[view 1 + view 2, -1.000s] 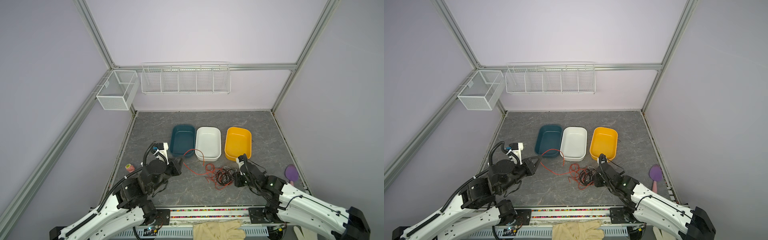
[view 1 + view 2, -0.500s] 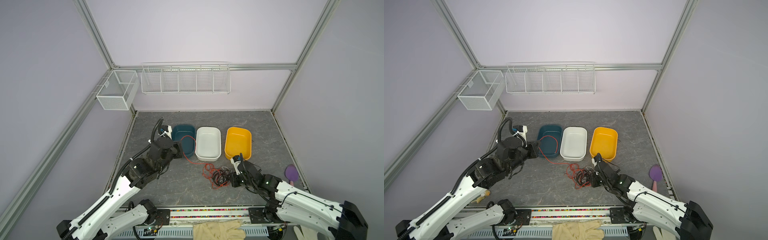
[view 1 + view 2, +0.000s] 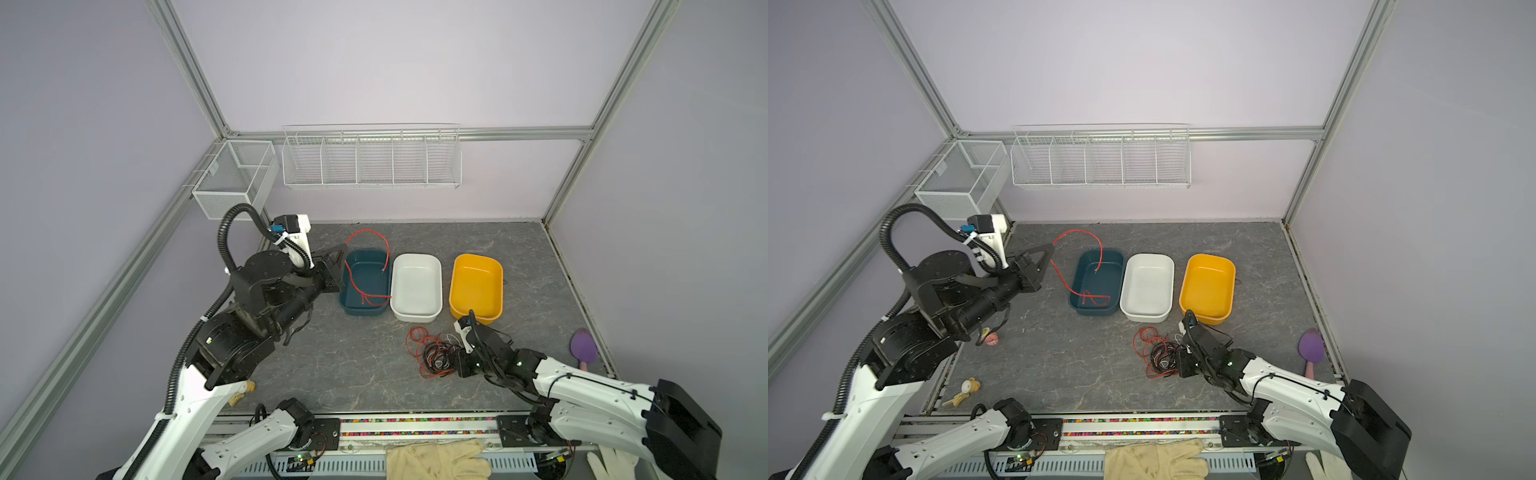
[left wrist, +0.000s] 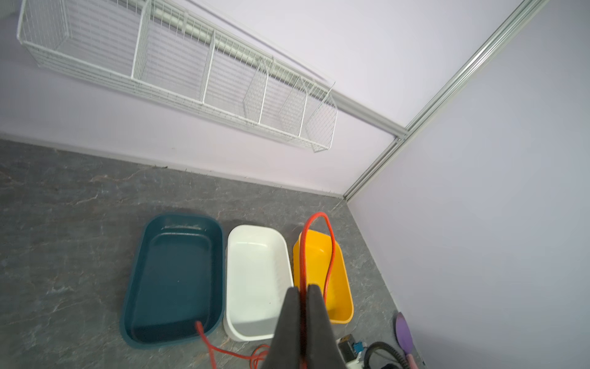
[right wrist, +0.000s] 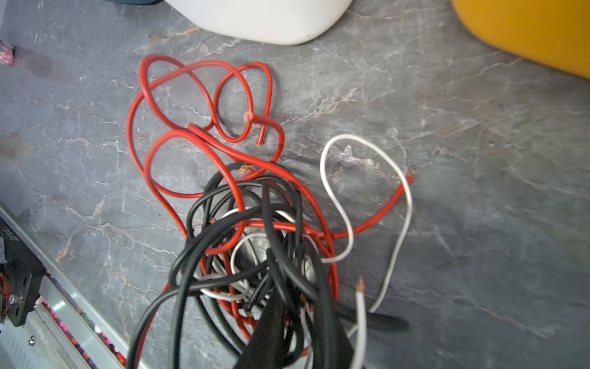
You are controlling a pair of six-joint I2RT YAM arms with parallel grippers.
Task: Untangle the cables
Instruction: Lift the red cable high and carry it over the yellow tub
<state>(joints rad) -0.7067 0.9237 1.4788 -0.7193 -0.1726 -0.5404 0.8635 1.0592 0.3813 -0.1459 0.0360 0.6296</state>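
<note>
My left gripper [image 3: 343, 250] [image 3: 1052, 247] [image 4: 303, 289] is shut on one red cable [image 3: 368, 231] [image 3: 1077, 233] [image 4: 314, 216] and holds it raised beside the dark blue bin [image 3: 353, 309]. That cable arcs up from the jaws, and its ends hang into the bin. The other cables [image 3: 432, 353] [image 3: 1156, 353] [image 5: 242, 204], red, black and white, lie tangled on the table in front of the white bin [image 3: 415, 319]. My right gripper [image 3: 459, 362] [image 3: 1180, 362] [image 5: 303, 308] is low in this tangle. Its jaws are nearly together, with several strands pinched between them.
A yellow bin [image 3: 476, 321] stands right of the white one. A purple scoop [image 3: 582, 348] lies at the right edge. Small toys [image 3: 992, 340] [image 3: 968, 387] lie at the front left, a glove [image 3: 436, 459] on the front rail. Wire baskets [image 3: 372, 160] hang on the back wall.
My left arm rose and swung back toward the blue bin, drawing the red cable out of the tangle. My right gripper pushed a little left, deeper into the tangle.
</note>
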